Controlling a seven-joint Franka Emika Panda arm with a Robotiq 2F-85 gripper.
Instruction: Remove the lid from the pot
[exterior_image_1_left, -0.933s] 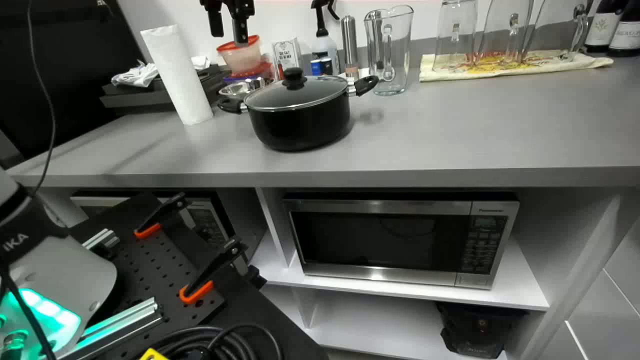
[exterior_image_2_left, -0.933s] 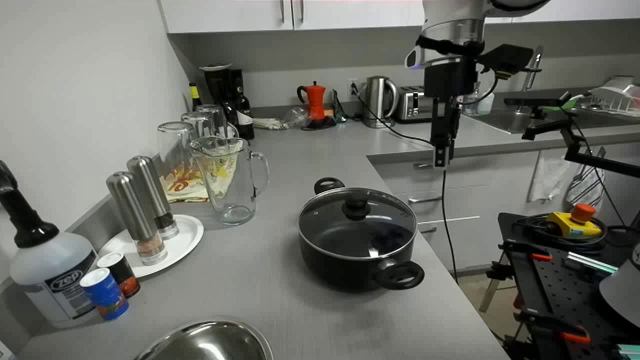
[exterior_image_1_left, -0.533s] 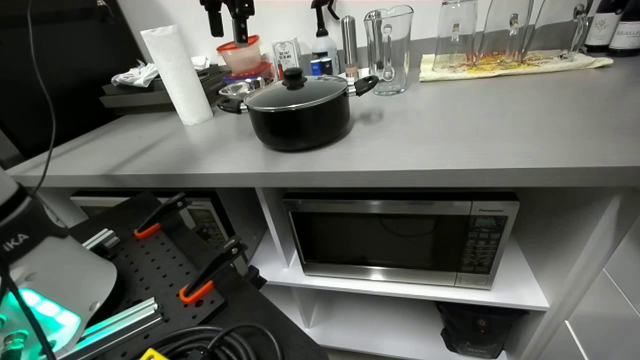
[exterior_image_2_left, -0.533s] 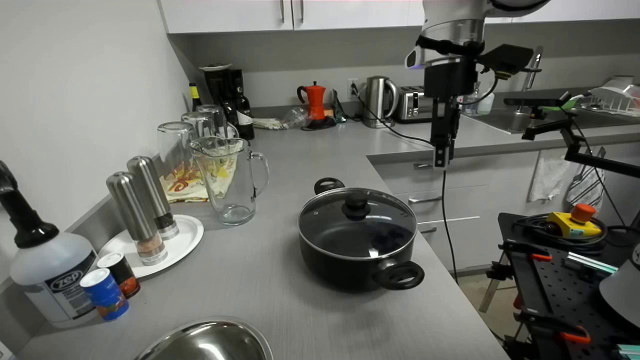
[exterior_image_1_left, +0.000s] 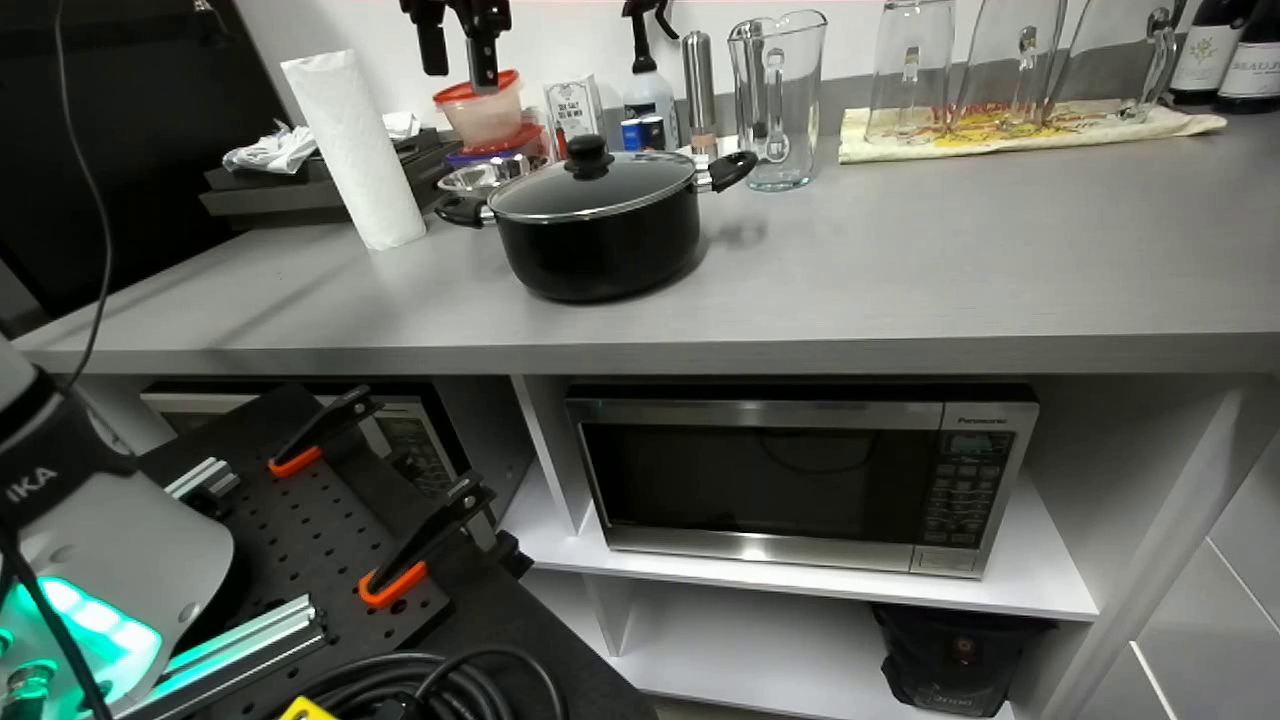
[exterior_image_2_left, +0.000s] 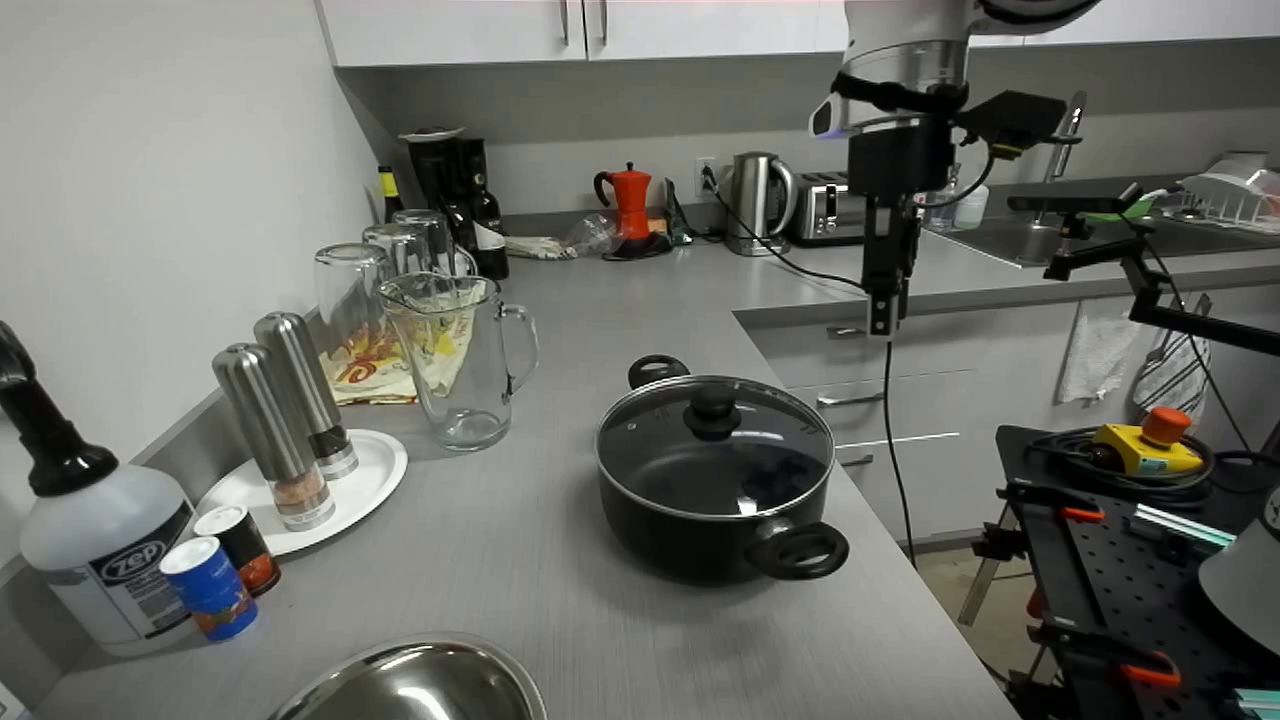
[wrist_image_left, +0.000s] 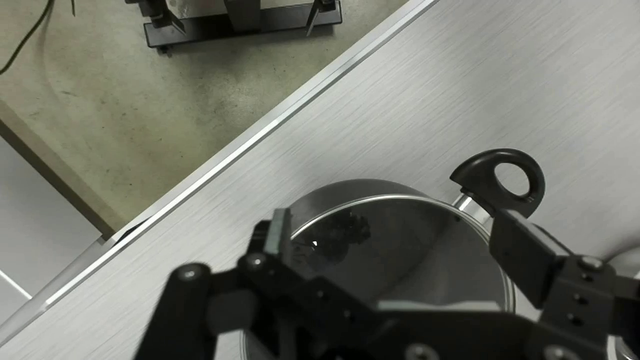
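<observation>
Glass pitcher (exterior_image_2_left: 450, 365), two mills (exterior_image_2_left: 268, 428) on white plate (exterior_image_2_left: 380, 470), steel microwave (exterior_image_1_left: 805, 482)

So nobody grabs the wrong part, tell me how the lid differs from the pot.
The lid is see-through; the pot is opaque black. The lid is thin; the pot stands much taller. The lid has one black knob on top; the pot has two black side handles. Both are round and similarly wide.

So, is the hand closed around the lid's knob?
No, in an exterior view the hand hangs open, clearly apart from the black knob on the lid.
</observation>
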